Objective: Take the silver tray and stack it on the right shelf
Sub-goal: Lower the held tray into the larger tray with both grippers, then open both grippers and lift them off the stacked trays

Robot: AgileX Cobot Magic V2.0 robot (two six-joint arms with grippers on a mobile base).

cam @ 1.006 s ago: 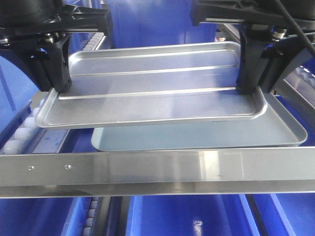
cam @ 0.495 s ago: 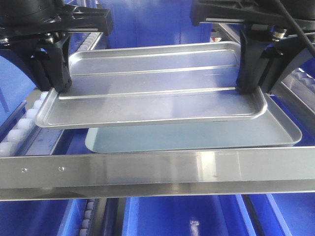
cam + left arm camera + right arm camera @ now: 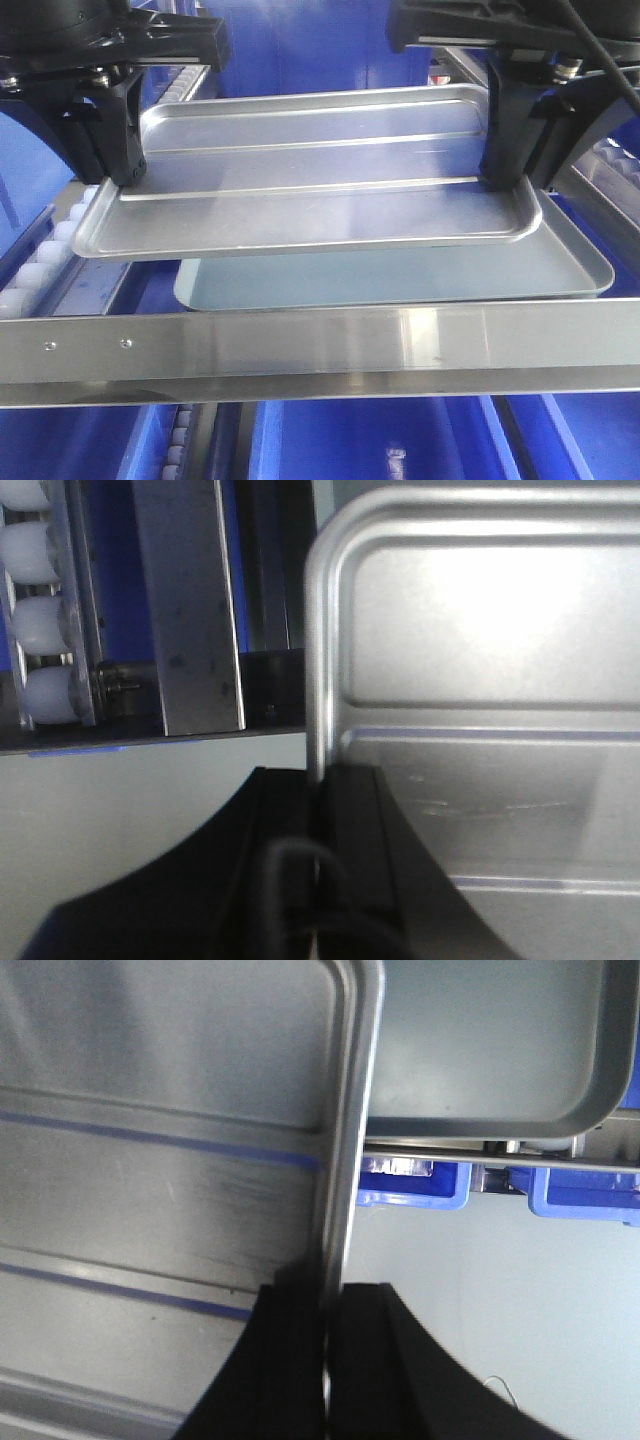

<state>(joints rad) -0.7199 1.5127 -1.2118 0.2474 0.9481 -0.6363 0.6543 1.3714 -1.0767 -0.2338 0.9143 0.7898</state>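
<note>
The silver tray (image 3: 310,180), shiny and with two long ridges, is held level by both arms over the right shelf (image 3: 320,345). My left gripper (image 3: 120,180) is shut on the tray's left rim, and the rim runs between the black fingers (image 3: 355,810) in the left wrist view. My right gripper (image 3: 500,180) is shut on the right rim. The right wrist view shows that rim pinched at the gripper (image 3: 328,1295), with the silver tray (image 3: 170,1160) to its left. The tray hangs just above a duller tray.
A larger, dull grey tray (image 3: 400,275) lies on the rack under the silver one and sticks out at the front and right. White rollers (image 3: 45,255) line the left rail. The front crossbar has two small holes (image 3: 47,346). Blue bins (image 3: 410,1185) sit below.
Over the last second the crossbar and the grey tray slid slightly left in view. The silver tray and both grippers have kept their places, and the last half second shows almost no motion.
</note>
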